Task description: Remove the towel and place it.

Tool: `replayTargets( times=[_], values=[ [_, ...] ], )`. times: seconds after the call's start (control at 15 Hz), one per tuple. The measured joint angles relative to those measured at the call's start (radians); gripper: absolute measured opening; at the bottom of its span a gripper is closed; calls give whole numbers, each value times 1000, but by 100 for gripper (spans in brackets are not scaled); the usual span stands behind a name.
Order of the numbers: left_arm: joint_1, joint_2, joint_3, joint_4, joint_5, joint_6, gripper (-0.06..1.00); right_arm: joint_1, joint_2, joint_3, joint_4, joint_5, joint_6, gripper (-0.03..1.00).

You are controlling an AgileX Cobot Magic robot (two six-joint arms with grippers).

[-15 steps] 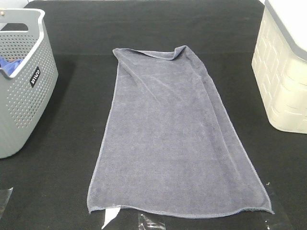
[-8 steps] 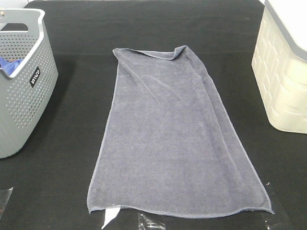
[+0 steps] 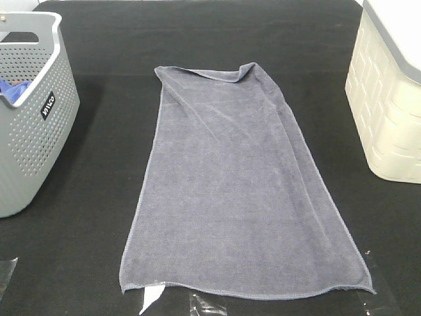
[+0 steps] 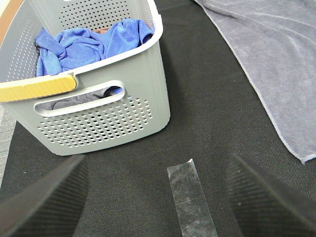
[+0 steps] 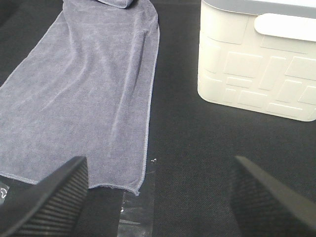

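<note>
The slate-grey towel [image 3: 237, 191] lies spread flat and lengthwise on the black table, one far corner folded over. It also shows in the left wrist view [image 4: 276, 59] and the right wrist view [image 5: 84, 94]. No arm shows in the exterior high view. My left gripper [image 4: 158, 202] is open and empty, well above the table in front of the grey perforated basket [image 4: 103, 123]. My right gripper [image 5: 158, 197] is open and empty, above the bare table beside the towel's near right corner.
The grey basket [image 3: 29, 131] stands at the left and holds a bright blue cloth [image 4: 89, 42]. A cream bin [image 3: 391, 99] stands at the right, also in the right wrist view [image 5: 256, 64]. Clear tape strips [image 4: 190, 197] lie on the table near the front.
</note>
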Motion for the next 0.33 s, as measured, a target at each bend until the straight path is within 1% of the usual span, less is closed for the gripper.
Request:
replayTargets(
  times=[0.33],
  values=[
    [0, 0, 0, 0, 0, 0, 74, 0, 0, 0, 1, 0, 0, 74]
  ],
)
